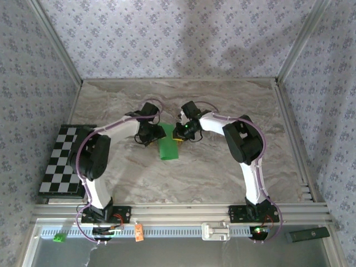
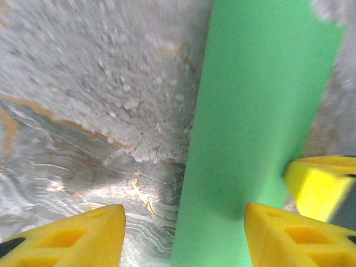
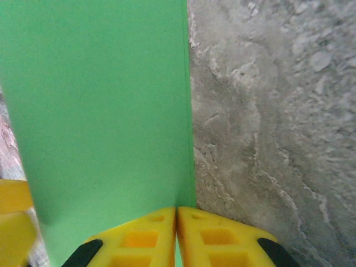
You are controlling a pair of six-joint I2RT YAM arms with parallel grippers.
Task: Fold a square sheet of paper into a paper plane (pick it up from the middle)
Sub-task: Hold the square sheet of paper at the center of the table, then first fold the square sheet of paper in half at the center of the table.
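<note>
Green and plain, the sheet of paper point(image 1: 168, 147) is at the middle of the grey marbled table point(image 1: 222, 172), just between my two grippers. From above it looks like a long narrow strip, not a square. One end is up between the wrists and the other end points toward the arm bases. I cannot tell if it lies flat or is lifted a little from the surface.

The right gripper point(image 3: 177, 214) has its yellow fingers point(image 3: 139, 239) nearly closed. The right-hand long edge of the paper runs straight down into the seam between them, so this gripper is pinching the paper by its edge. In that view the strip covers the left half and bare table is on the right.

The left gripper point(image 2: 184, 214) stands with its jaws apart. In its wrist view the strip passes between the two yellow fingers point(image 2: 72, 239), close to the right-hand one, which overlaps the paper's lower corner. On the other side bare table shows between the paper and the finger. The jaws do not clamp the paper. At the right border of this view, a yellow finger of the other gripper sits at the far edge of the strip.

From above, both arms bend inward and the wrists nearly meet over the strip. A black-and-white checkered board point(image 1: 62, 161) lies at the left edge of the table, well apart from the paper. A tiny green cube point(image 1: 58, 238) sits on the front rail near the left base.
</note>
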